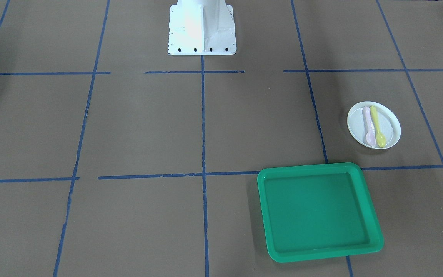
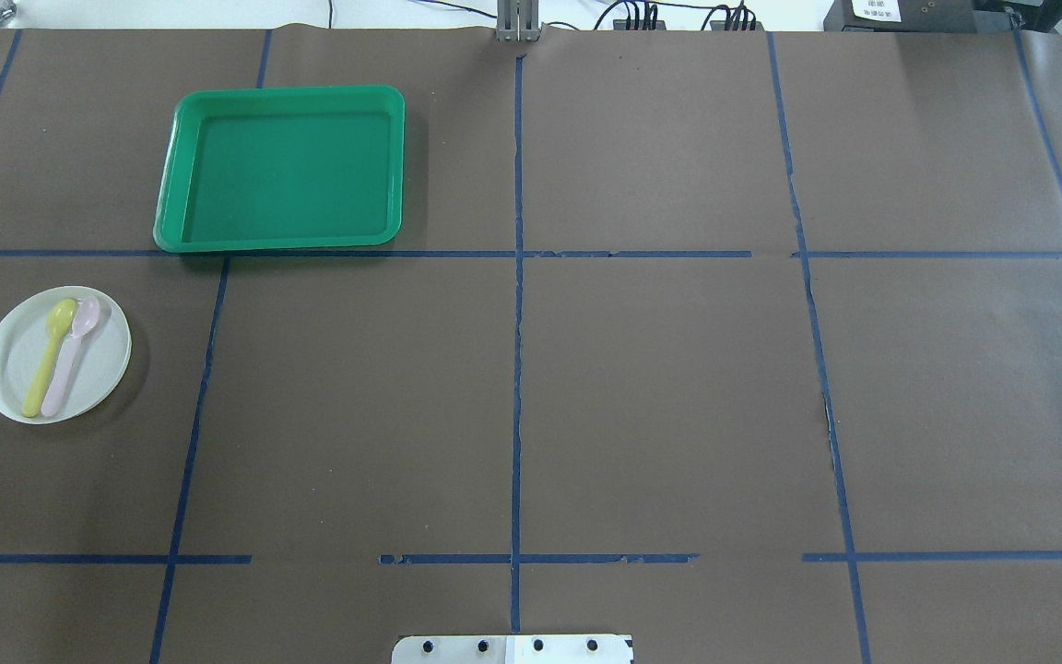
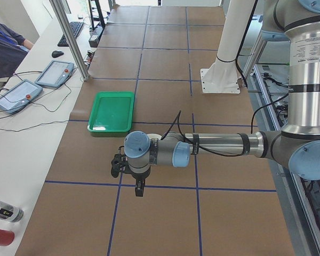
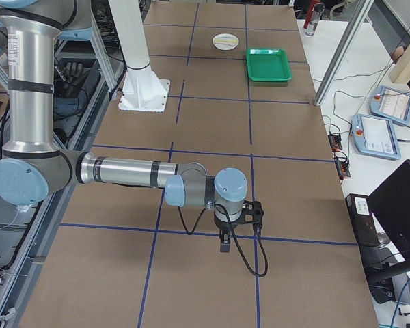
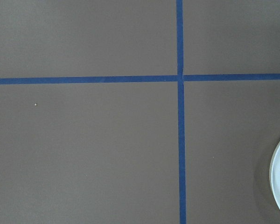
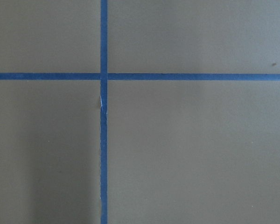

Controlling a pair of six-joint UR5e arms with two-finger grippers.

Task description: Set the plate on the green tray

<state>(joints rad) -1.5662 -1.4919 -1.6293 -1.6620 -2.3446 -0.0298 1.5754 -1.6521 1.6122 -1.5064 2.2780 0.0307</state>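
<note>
- The yellow spoon (image 2: 45, 364) and pink spoon (image 2: 68, 361) lie loose on the plate (image 2: 13, 361). A tilted lift would likely slide them off.
- The plate's shallow rim gives little to hold, so it could slip, or come down on the raised rim of the green tray (image 2: 287, 171).
- The plate sits on the worktop (image 2: 642, 397) on the robot's left side, near the tray but apart from it.
- The left fingers (image 3: 139, 191) hang near the plate without touching it. Only the plate's edge shows in the left wrist view.
- The right fingers (image 4: 223, 246) are well apart from it.
- I cannot tell how far open either pair is. Neither holds the plate.
</note>
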